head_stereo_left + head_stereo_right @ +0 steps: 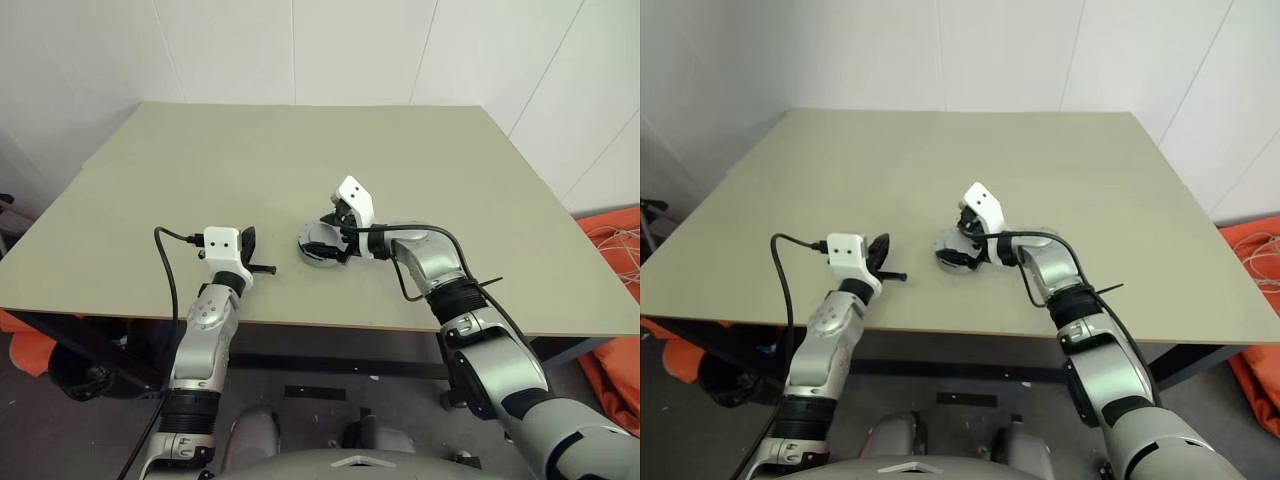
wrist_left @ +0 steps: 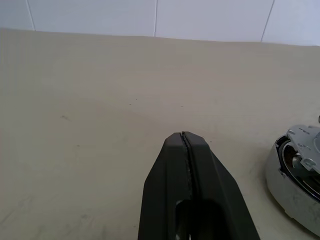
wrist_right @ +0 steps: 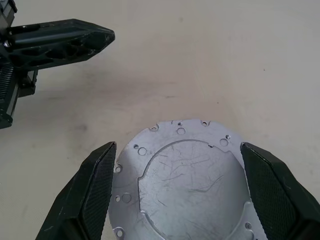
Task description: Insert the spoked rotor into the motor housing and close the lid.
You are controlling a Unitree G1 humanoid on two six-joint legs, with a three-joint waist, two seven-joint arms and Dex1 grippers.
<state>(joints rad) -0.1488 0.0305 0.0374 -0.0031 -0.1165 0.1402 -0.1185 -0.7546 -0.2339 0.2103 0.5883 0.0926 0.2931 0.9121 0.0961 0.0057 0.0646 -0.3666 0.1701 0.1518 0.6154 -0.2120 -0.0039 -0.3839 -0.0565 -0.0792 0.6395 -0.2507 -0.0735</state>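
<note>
The motor housing point(image 1: 318, 246) is a short round silver body on the table near its front edge. A flat silver plate with small holes point(image 3: 185, 175) covers its top, and I take it for the lid lying ajar over the housing. In the left wrist view a dark gap shows under that plate's edge point(image 2: 289, 156). The spoked rotor is hidden. My right gripper point(image 3: 177, 147) is open, with one finger on each side of the plate and just above it. My left gripper point(image 2: 184, 136) is shut and empty, hovering to the left of the housing point(image 2: 292, 187) and apart from it.
The beige table point(image 1: 250, 170) stretches bare behind and to both sides of the housing. Its front edge point(image 1: 300, 322) runs close under both wrists. Orange fabric point(image 1: 612, 240) lies on the floor at the right, and white walls stand behind.
</note>
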